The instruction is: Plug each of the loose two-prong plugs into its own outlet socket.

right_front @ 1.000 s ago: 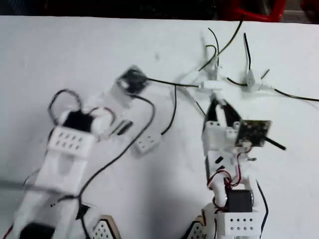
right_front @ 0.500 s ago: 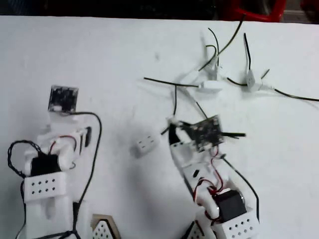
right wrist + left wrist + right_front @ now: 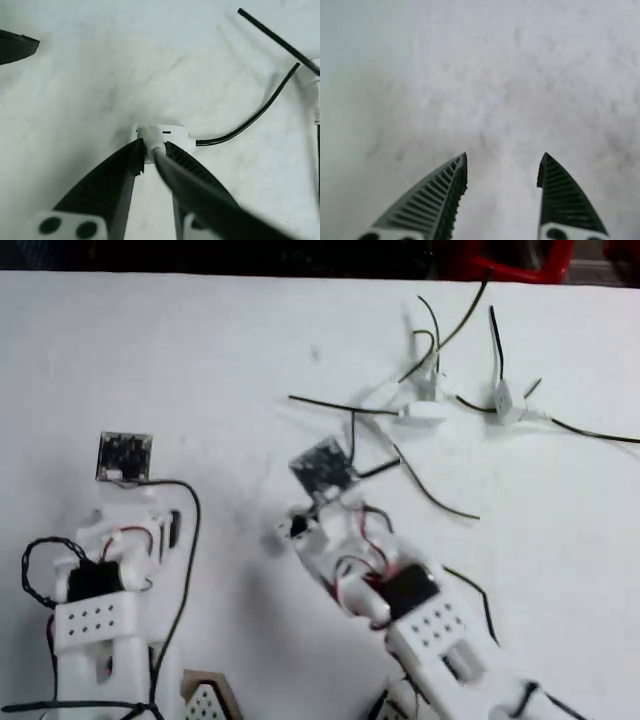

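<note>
Right gripper (image 3: 152, 146) pinches a white plug at the white outlet block (image 3: 175, 136), jaws nearly closed; its fingers hide most of the block. Left gripper (image 3: 502, 160) spread wide above the table (image 3: 470, 75).

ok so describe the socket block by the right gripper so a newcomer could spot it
On the white table, follow the right arm to its gripper near the middle. The small white socket block is just under it, a black cable leaving one side. Unlike the white plugs in the far cable tangle, it lies alone, close to the arms.
</note>
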Controlling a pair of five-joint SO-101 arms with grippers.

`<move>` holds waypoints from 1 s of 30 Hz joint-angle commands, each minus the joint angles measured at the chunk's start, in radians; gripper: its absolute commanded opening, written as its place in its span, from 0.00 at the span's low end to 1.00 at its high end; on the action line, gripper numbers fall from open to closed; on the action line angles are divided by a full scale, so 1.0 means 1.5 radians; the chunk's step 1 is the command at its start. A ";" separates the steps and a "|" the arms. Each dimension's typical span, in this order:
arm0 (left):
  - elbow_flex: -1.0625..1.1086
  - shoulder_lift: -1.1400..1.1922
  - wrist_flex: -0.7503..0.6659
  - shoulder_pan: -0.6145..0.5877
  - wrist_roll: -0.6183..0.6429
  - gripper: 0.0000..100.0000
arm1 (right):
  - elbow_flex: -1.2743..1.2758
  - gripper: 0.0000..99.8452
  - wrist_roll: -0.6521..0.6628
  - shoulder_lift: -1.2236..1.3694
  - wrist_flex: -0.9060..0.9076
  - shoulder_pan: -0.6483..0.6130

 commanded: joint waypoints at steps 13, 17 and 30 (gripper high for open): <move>-0.003 -0.011 -0.013 -0.008 0.005 0.23 | -0.178 0.02 0.003 0.306 -0.018 -0.014; -0.002 -0.011 -0.013 -0.008 0.005 0.23 | -0.186 0.02 0.003 0.330 -0.016 -0.014; -0.002 -0.011 -0.013 -0.008 0.005 0.23 | -0.186 0.02 0.004 0.339 0.026 -0.033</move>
